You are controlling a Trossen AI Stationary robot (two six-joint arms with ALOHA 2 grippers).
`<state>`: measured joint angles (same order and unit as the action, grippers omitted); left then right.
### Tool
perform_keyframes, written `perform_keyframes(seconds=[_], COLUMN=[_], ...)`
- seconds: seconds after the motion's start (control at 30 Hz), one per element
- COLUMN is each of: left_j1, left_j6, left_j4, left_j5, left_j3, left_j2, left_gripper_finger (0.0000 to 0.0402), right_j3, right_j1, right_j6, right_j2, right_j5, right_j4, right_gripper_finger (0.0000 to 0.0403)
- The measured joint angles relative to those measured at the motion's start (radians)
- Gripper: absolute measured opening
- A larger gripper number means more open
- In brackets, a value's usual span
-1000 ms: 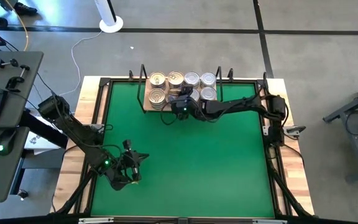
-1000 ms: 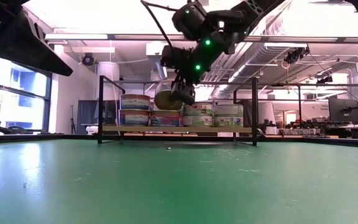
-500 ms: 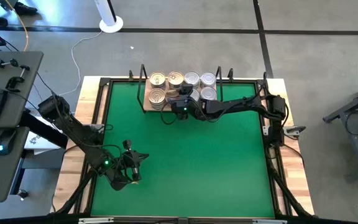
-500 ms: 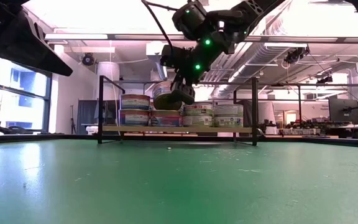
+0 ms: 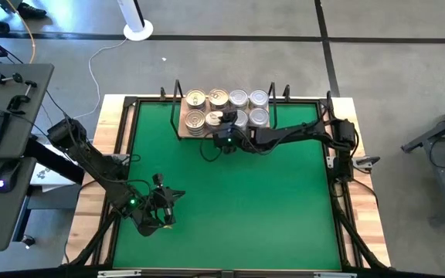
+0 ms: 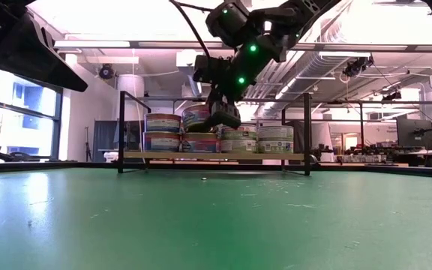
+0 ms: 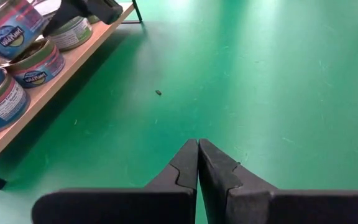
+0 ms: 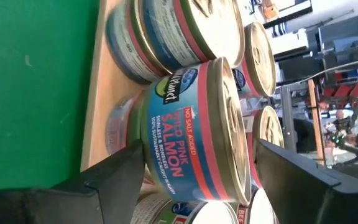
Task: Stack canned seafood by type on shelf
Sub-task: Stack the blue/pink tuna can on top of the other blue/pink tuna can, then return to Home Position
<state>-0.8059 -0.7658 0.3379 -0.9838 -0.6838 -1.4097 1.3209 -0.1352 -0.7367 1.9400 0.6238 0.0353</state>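
From above, the shelf [image 5: 226, 117] sits at the far edge of the green mat [image 5: 238, 193] on the desk, carrying canned seafood [image 5: 227, 108] in two rows, gold-lidded tins toward the left and silver-lidded ones toward the right. The right gripper [image 5: 224, 127] reaches to the shelf's front row, at a gold-lidded tin [image 5: 215, 117]. The left gripper [image 5: 168, 205] waits over the near left part of the mat, well apart from the shelf.

At table height, the right gripper [image 6: 217, 114] hangs at the shelf [image 6: 216, 156], around a tin [image 6: 196, 117] resting atop the lower layer of cans; stacks stand two high at the left.

The left wrist camera shows its gripper [image 7: 198, 163] clenched, fingertips pressed together with nothing between them, above bare mat [image 7: 260, 81], with the shelf edge [image 7: 48, 93] and its tins off to one side.

The right wrist camera shows a pink salmon tin [image 8: 194, 130] between the fingers [image 8: 117, 177], which stand released, spread wider than the tin, with gaps on both sides. The tin sits on another can on the shelf board [image 8: 95, 106].
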Motion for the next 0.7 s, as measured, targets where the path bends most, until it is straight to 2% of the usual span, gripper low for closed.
perform_keyframes(seconds=[0.2,0.5,0.6,0.7], left_j1=[0.0,0.0,0.0,0.0], left_j6=[0.0,-0.009,-0.009,-0.009], left_j4=[-0.001,-0.002,-0.002,-0.003], left_j5=[0.0,0.001,0.001,0.001], left_j3=[0.0,0.0,0.0,0.0], left_j2=[0.0,0.0,0.0,0.0], left_gripper_finger=[0.0,0.0,0.0,0.0], right_j3=[0.0,0.0,0.0,0.0], right_j1=[-0.015,0.039,0.061,0.08], right_j6=[0.02,-0.007,0.014,0.103], right_j2=[0.0,-0.008,-0.049,-0.134], right_j5=[0.019,0.048,0.064,-0.002], right_j4=[0.015,0.064,0.135,0.234], right_gripper_finger=[0.0291,0.0291,0.0291,0.0291])
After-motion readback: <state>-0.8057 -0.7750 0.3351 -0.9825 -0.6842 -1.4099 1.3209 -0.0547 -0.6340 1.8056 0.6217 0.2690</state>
